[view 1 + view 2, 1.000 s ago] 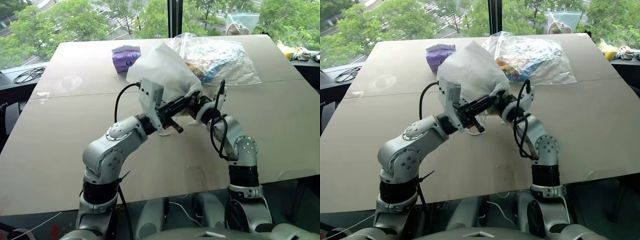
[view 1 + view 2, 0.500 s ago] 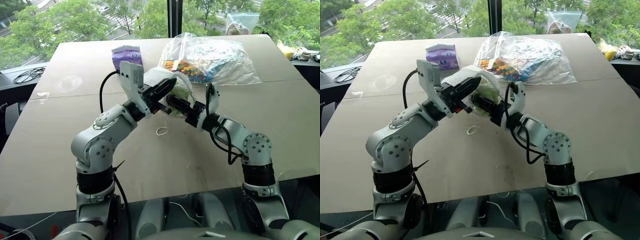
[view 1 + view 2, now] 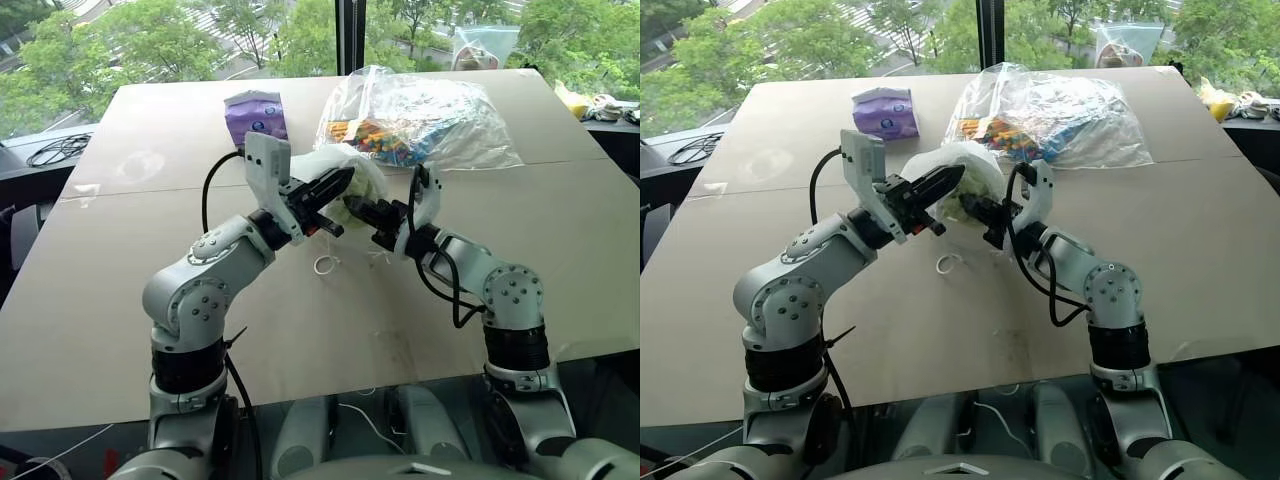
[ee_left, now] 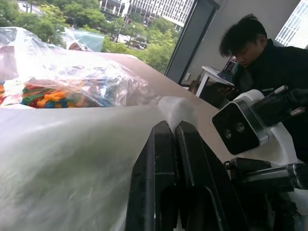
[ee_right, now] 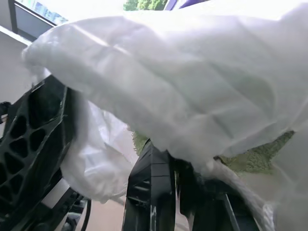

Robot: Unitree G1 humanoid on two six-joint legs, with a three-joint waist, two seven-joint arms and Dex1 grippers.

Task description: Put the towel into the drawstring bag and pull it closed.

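So the biggest thing here is the one big tan worktop (image 3: 120, 290), with everything sitting toward its far half. Next down in size is a single clear plastic bag of colourful bits (image 3: 425, 115) at the back, near the action but not part of the job as far as I can tell. Then there's the one drawstring bag (image 3: 965, 170), white and see-through, bunched up and held off the worktop between the two arms, just in front of that clear bag. My guess is it's kept lifted so the mouth can be cinched without the fabric dragging. The left gripper (image 3: 335, 190) has its fingers clenched on a fold of the bag's fabric, which you can see pinched between them in the left wrist view, so that arm looks like the anchor. The right gripper (image 3: 362, 212) comes in from the other side with its fingers closed at the bag's mouth, bunched bag fabric right against them, I'd say gripping the neck or a cord, though I can't tell which. One towel (image 5: 267, 154), green and knobbly, shows through the bag wall, so it's already inside. One purple tissue pack (image 3: 253, 115) sits at the back left, well apart. Smallest: one looped white cord (image 3: 323, 264) dangling under the bag down to the worktop. Closing still looks unfinished.
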